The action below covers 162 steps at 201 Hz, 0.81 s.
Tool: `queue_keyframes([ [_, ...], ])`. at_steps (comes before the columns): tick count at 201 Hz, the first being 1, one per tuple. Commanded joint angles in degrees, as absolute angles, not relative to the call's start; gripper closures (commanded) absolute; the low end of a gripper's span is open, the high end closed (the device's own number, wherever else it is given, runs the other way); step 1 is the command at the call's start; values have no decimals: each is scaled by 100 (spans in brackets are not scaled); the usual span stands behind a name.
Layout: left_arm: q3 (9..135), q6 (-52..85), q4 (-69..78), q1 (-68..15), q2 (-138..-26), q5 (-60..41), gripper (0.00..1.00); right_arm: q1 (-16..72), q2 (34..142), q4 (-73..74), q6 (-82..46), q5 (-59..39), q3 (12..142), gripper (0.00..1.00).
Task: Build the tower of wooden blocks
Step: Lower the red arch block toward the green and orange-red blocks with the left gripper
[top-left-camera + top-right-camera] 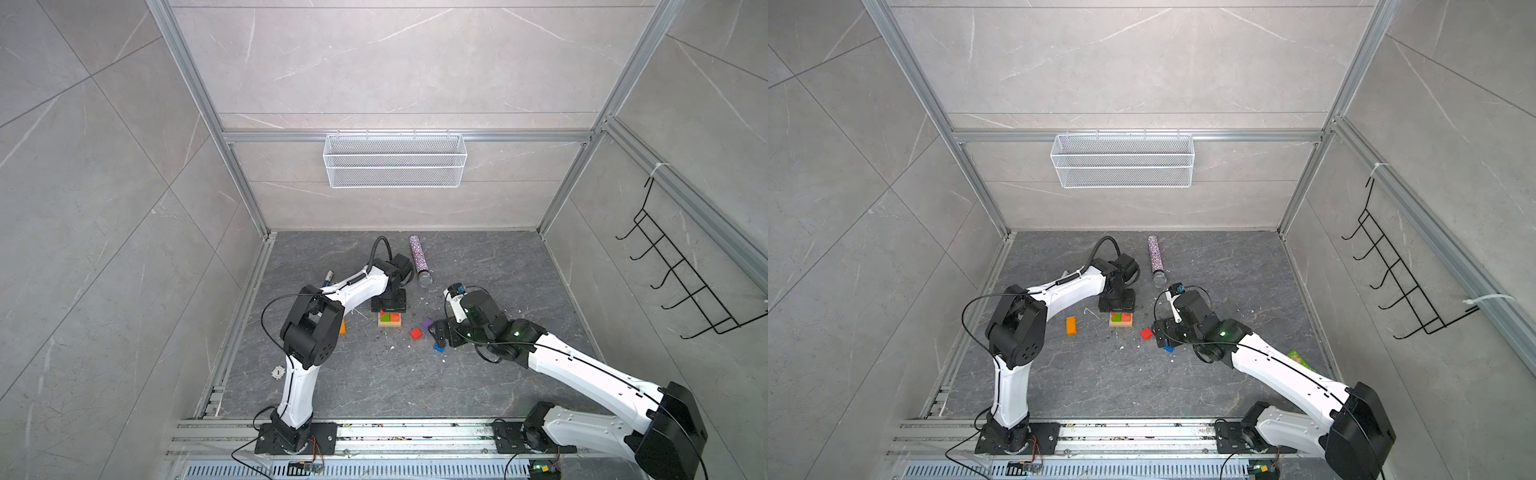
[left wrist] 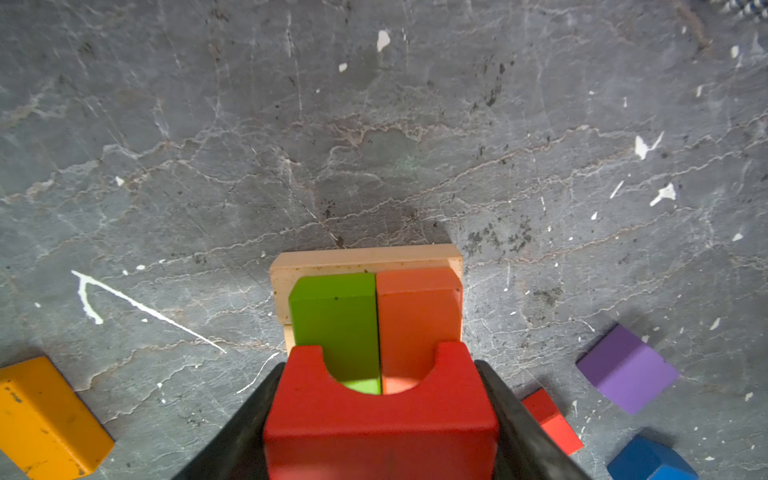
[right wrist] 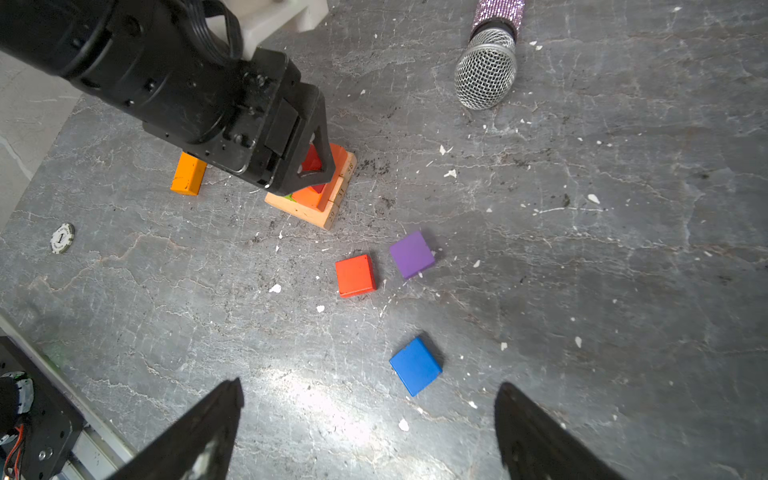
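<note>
Taking the far wall as twelve o'clock in both top views, the left arm [image 1: 299, 390] rises from its base on the near rail [image 1: 415, 432]. It bends sharply at the elbow and sends its forearm out toward two o'clock. The wrist then folds over so the left gripper [image 2: 379, 374] points straight down over the tower [image 1: 390, 319]. Its fingers [image 2: 515, 419] are clamped on two opposite sides of a red arch block [image 2: 380, 419], whose half-round cut-out is turned toward the stack. The block hangs directly over the tower's green block [image 2: 332, 316] and orange block [image 2: 419, 311], which lie side by side on the tan base [image 2: 365, 257]. Whether it already rests on them cannot be told.

The right arm [image 1: 582, 370] swings out from its base toward four o'clock, doubles back at the elbow and stretches its long forearm low toward ten o'clock. The right gripper [image 3: 370, 388] tilts down at the table [image 3: 623, 291], jaws wide apart and holding nothing, with the blue cube [image 3: 415, 365] just ahead of the fingertips.

From the tower, the red cube [image 1: 416, 333] lies near at four o'clock, with the purple cube [image 1: 427, 323] beside it at three o'clock. The blue cube is farther out at four o'clock. An orange oblong [image 1: 1071, 325] lies at nine o'clock and a glittery microphone [image 1: 419, 259] at one o'clock.
</note>
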State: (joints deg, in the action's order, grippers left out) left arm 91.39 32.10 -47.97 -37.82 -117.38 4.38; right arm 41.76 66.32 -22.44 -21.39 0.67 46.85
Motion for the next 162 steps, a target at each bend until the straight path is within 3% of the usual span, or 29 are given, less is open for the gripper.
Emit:
queue_keyframes([
  [1,9223,3182,-4832,-3753,-11834,449,47,4176,6684,-2280,-2241,120,4768,5],
  [162,9320,3251,-4957,-3753,-11849,494,17,4175,6739,-2250,-2215,61,4750,5],
])
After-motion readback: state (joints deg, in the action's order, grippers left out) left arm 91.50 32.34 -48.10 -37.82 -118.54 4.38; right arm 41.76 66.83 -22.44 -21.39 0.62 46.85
